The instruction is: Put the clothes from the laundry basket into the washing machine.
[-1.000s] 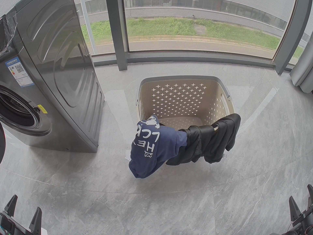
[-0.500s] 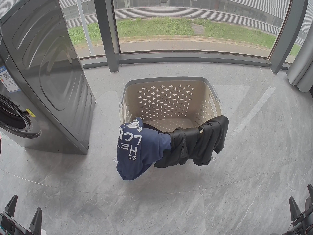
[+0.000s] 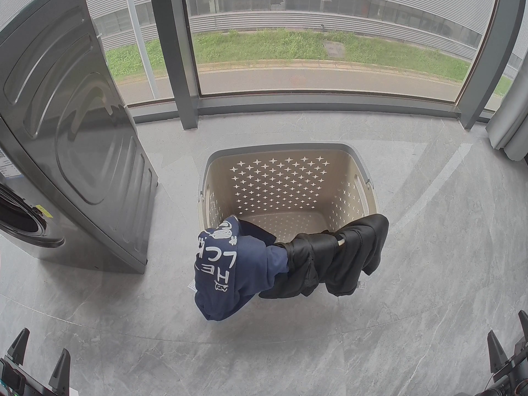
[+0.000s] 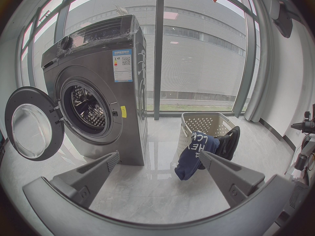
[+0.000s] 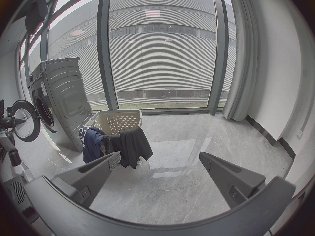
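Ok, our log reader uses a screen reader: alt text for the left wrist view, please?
A grey washer stands with its round door swung open; beside it, a beige basket has a blue top and a black garment draped over its rim. The open left gripper sits in the foreground.

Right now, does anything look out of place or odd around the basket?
Yes: the blue shirt and black garment hang over the near rim of the basket, mostly outside it. The washer door stands open. Nothing looks spilled or damaged.
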Tool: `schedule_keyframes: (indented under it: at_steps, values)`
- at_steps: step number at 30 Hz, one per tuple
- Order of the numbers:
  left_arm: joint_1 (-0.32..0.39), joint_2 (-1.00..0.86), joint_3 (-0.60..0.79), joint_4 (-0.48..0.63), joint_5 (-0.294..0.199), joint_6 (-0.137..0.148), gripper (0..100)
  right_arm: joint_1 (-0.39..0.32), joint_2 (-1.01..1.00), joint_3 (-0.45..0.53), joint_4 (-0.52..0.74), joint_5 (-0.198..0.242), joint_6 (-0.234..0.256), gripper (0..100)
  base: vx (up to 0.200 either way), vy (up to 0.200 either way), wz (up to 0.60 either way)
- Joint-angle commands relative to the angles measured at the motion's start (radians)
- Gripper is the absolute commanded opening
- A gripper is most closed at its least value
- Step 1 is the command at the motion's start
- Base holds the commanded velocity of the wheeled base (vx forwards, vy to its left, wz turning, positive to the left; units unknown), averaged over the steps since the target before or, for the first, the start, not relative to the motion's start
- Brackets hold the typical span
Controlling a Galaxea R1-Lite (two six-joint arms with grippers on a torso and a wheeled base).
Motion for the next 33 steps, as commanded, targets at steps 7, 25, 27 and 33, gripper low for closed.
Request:
schedule_keyframes:
  at_steps: [7,25,27,33]
  values:
    - [0.0,-0.017,0.018,0.001,0.0,-0.001,100,0.0,-0.009,0.016,0.0,0.001,0.0,100,0.0,-0.143,0.0]
    - [-0.001,-0.017,0.018,0.001,0.0,-0.001,100,-0.002,-0.016,0.016,0.002,0.01,-0.022,100,0.022,0.0,0.0]
    - [-0.001,-0.017,0.018,-0.001,0.0,-0.003,100,-0.002,-0.016,0.016,0.0,0.01,-0.022,100,0.1,0.0,0.0]
    - [-0.001,-0.017,0.018,0.001,0.0,-0.003,100,0.0,-0.004,-0.105,-0.043,0.021,-0.011,100,0.0,0.0,0.0]
